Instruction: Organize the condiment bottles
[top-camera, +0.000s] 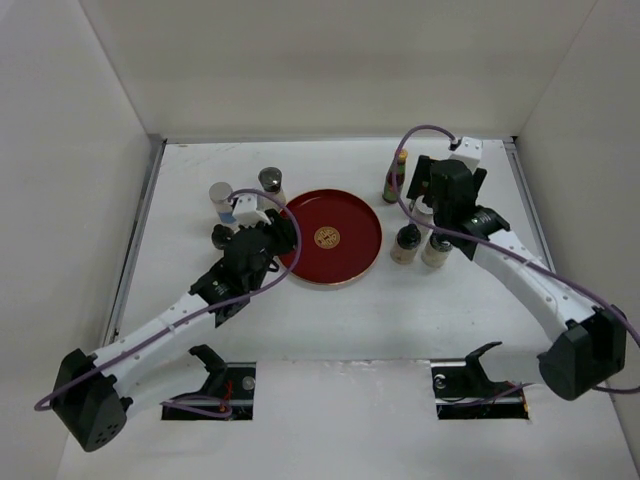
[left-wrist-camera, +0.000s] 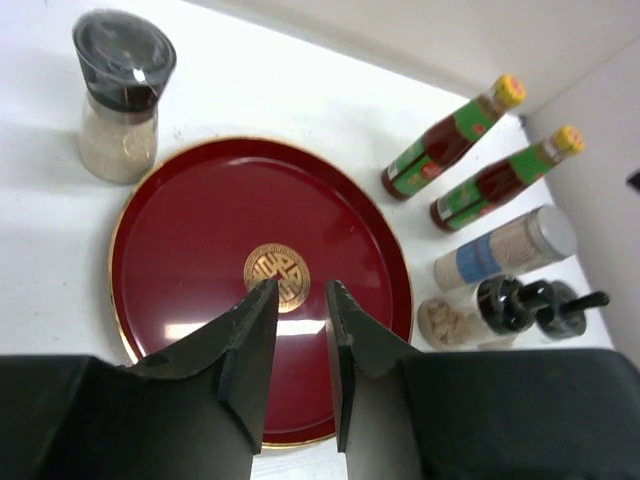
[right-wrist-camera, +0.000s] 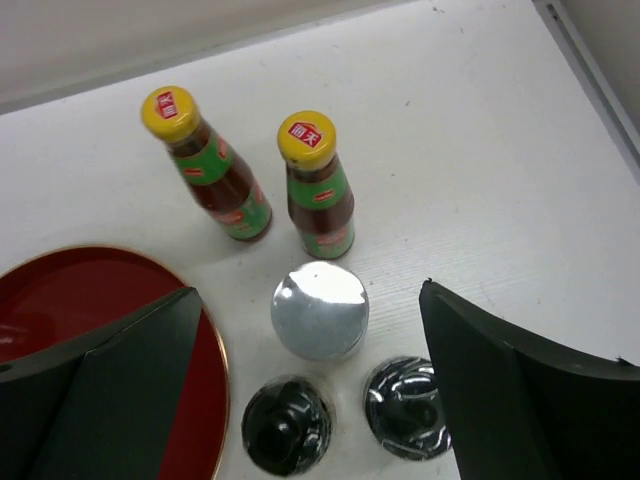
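The condiment bottles stand in two groups beside the round red tray. On its right are two yellow-capped sauce bottles, a silver-lidded jar and two black-capped shakers. My right gripper hangs open above this group, its fingers wide on either side of the silver lid and holding nothing. On the tray's left are a grey-capped grinder and a white blue-labelled jar. My left gripper is partly open and empty over the tray's near-left part.
White walls enclose the table on the left, back and right. A dark-capped bottle stands close beside the left arm's wrist. The right group sits near the back right corner, close to the tray's rim.
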